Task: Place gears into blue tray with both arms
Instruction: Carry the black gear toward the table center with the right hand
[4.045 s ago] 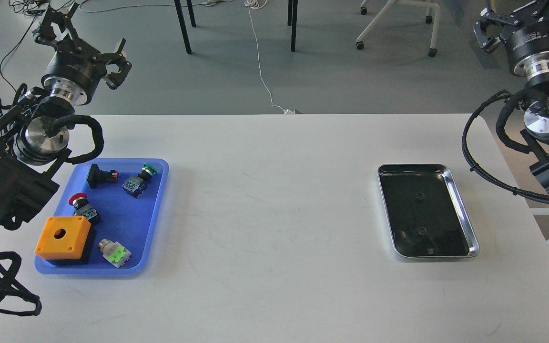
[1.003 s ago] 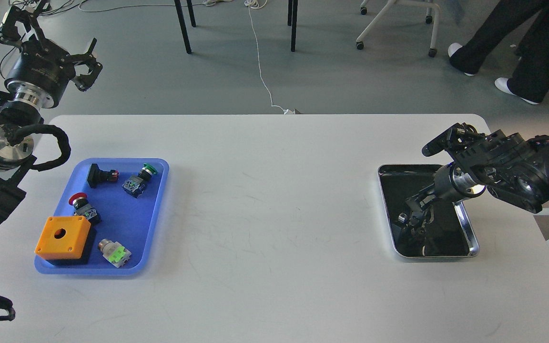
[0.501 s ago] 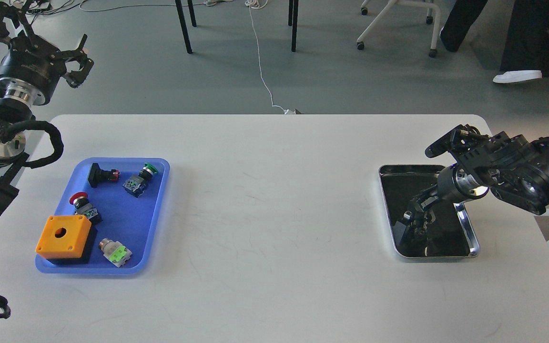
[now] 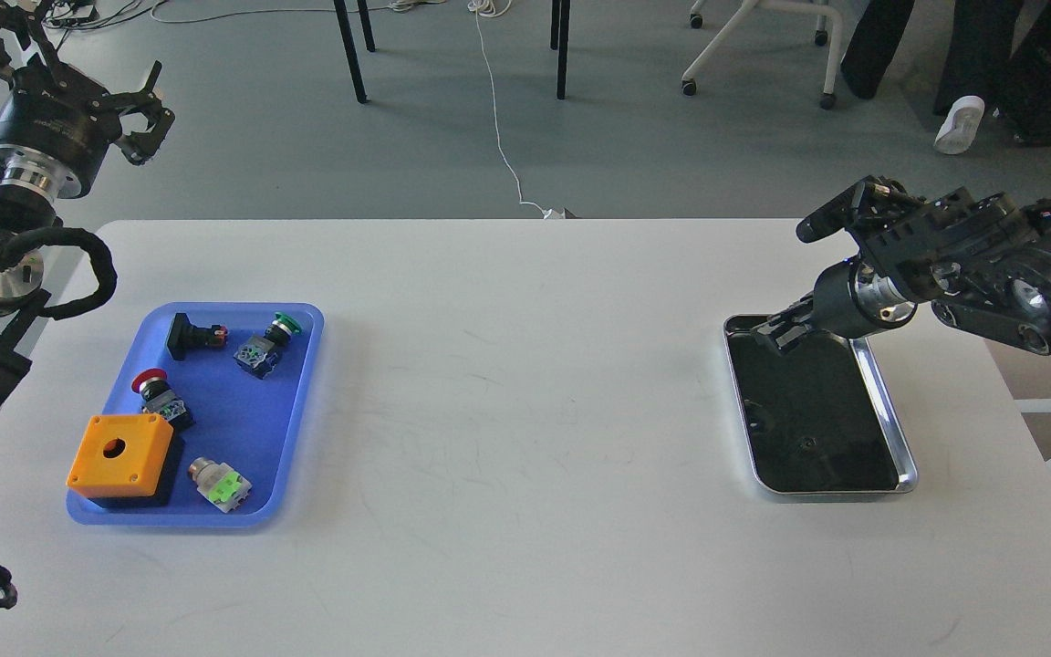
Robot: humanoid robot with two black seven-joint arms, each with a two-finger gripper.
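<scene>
The blue tray [image 4: 297,401] lies at the table's left and holds push-button switches and an orange box. One gear [image 4: 806,444], a tiny black ring, lies in the near part of the steel tray [image 4: 890,429] at the right. I make out no other gear. My right gripper [image 4: 775,334] hovers over the steel tray's far left corner. It looks small and dark, so I cannot tell whether its fingers hold anything. My left gripper [image 4: 78,68] is raised beyond the table's far left corner, fingers spread open and empty.
The blue tray carries an orange box [image 4: 120,453], red-capped switches [image 4: 159,394], a green-capped switch [image 4: 265,343] and a grey and green one [image 4: 221,484]. Chair legs and a person's feet stand on the floor behind the table.
My right gripper has lifted out of the steel tray's near part and moved to its far left corner. The left arm has drifted slightly left.
</scene>
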